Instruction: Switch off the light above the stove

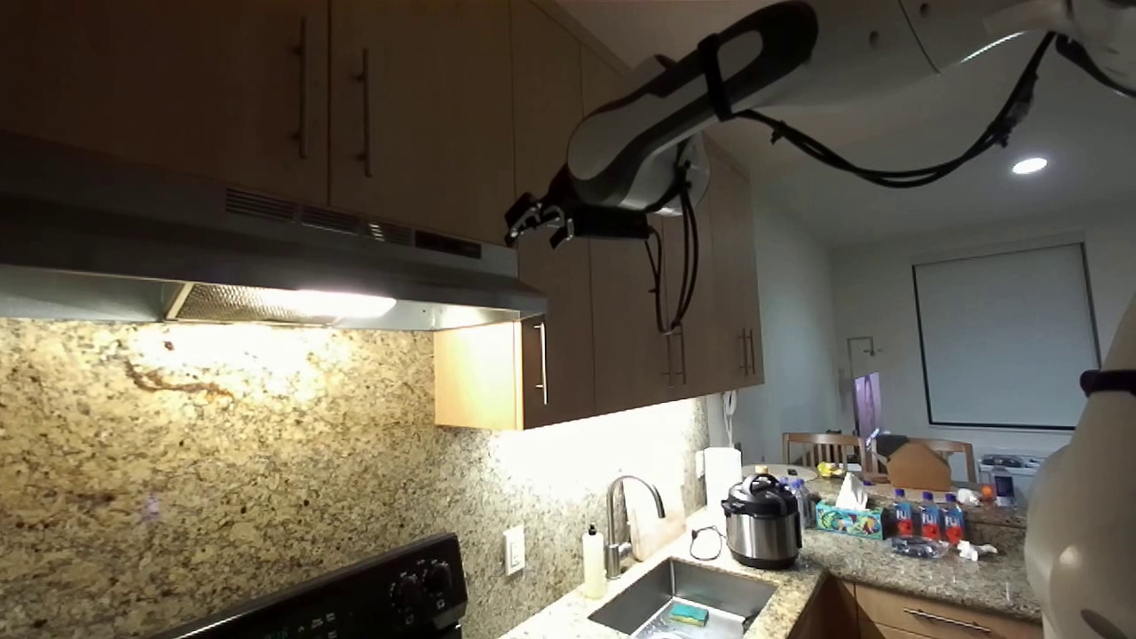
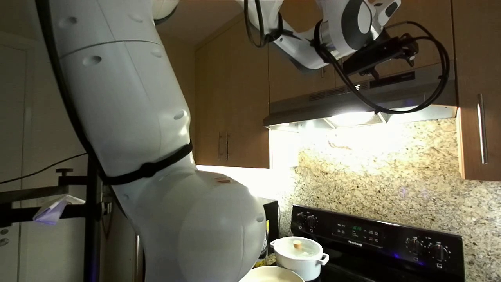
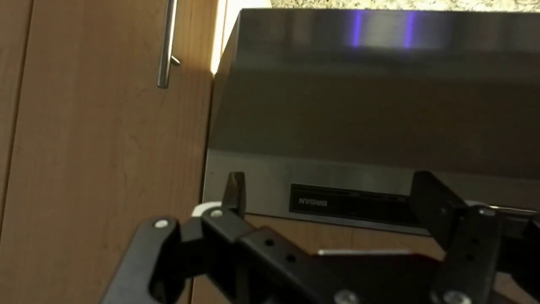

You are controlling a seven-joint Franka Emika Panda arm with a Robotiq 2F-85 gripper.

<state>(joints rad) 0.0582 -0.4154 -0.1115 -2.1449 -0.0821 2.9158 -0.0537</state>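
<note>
Overhead hung wooden cabinets (image 1: 426, 115); speckled backsplash (image 1: 222, 461) rose behind the stove (image 2: 387, 244). Under the hood (image 3: 379, 118), the light (image 1: 342, 304) glared white; the gripper (image 3: 329, 181) hung jaws apart.

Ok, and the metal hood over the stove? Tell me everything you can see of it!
The hood looks like smooth grey metal, long, with a sloping front. Above the slope are vent slots and a dark panel marked BROAN. Underneath, its light is on, by a mesh-textured plate. It hangs beneath wooden-looking cupboards, seemingly level. The open gripper is near its front; I can't tell whether they touch.
</note>
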